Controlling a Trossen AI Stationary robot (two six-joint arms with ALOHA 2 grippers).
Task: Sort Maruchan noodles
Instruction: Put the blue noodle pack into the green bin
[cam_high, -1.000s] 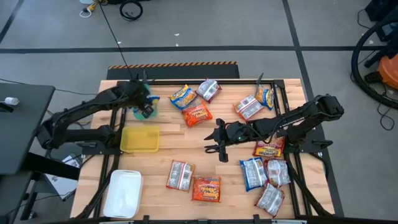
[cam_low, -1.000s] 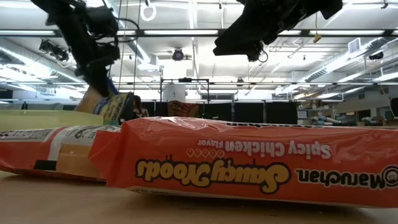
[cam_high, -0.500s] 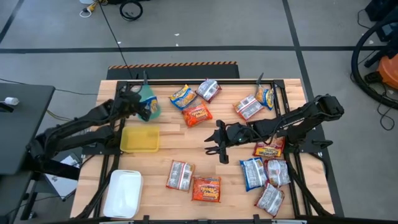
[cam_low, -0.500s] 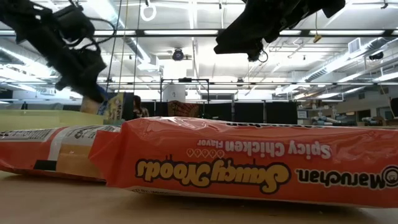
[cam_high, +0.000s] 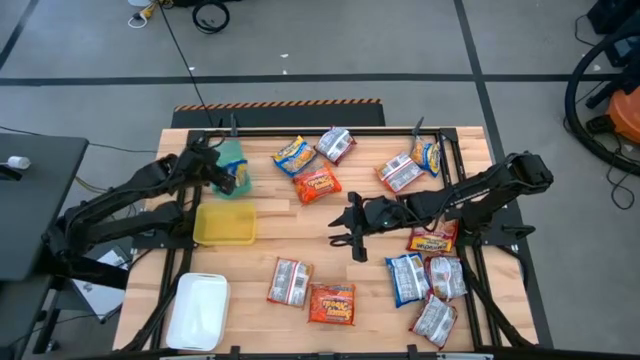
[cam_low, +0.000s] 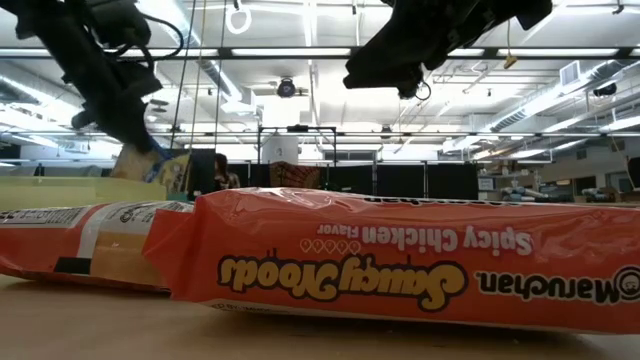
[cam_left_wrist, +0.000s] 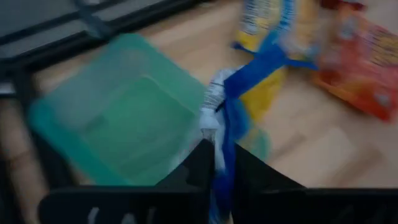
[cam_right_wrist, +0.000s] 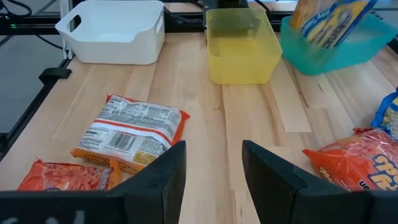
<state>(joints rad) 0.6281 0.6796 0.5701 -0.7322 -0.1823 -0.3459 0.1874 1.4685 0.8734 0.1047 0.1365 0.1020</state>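
Observation:
My left gripper (cam_high: 217, 171) is shut on a blue-and-yellow Maruchan packet (cam_left_wrist: 250, 78) at the teal bin (cam_high: 238, 153) at the table's far left. The packet and bin also show in the right wrist view: packet (cam_right_wrist: 329, 18), bin (cam_right_wrist: 333, 46). My right gripper (cam_high: 345, 236) hangs open and empty above the table's middle. Other packets lie flat on the table: an orange one (cam_high: 317, 185), a blue-and-yellow one (cam_high: 292, 155), a silver one (cam_high: 289, 281), another orange one (cam_high: 331, 303). My left gripper pinches the packet between its two fingers at one end (cam_left_wrist: 217, 158), seen edge-on. The packet stands out past the fingertips, lifted clear of the table, over the teal bin's edge (cam_left_wrist: 186, 93).
A yellow bin (cam_high: 226, 222) and a white bin (cam_high: 199, 310) stand along the left side. Several more packets lie at the right (cam_high: 430, 278) and far right (cam_high: 410, 165). Bare wood shows in the table's middle (cam_high: 290, 230).
My left gripper has drawn back a little toward the table's left edge with the packet still in its fingers, dipping and then rising again in the low view. My right gripper has kept still.

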